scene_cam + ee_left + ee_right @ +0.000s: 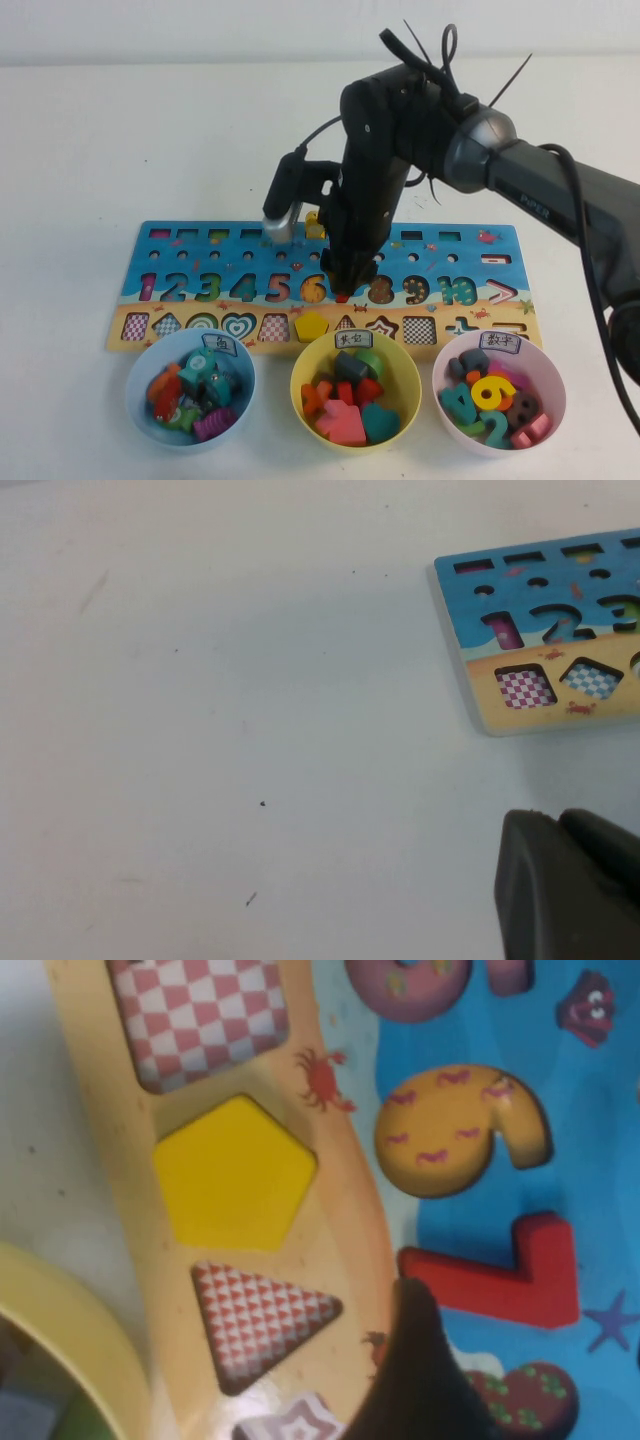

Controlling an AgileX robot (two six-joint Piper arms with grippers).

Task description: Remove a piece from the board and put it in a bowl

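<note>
The right tool (345, 285) hangs low over the middle of the board (180, 245), its tip right above the red 7 (505, 1272), which still lies in its slot between the orange 6 (455, 1130) and the brown 8 (525, 1400). From the wrist camera, one dark finger (420, 1380) sits just beside the foot of the 7's stem; the piece's long stroke runs across the board's width, toward the row of bowls. That tool is partly open. The right arm is plainly the nearer one: the left tool (565, 885) rests well off the board's left end, over bare surface (200, 730), and it is shut on nothing.

Three bowls stand along the board's near edge: one light blue (190, 395), one yellow (355, 385), one pale pink (498, 390). The pink bowl, down and to the right of the 7, looks like the destination. One yellow pentagon (232, 1172) remains seated in the shape row.
</note>
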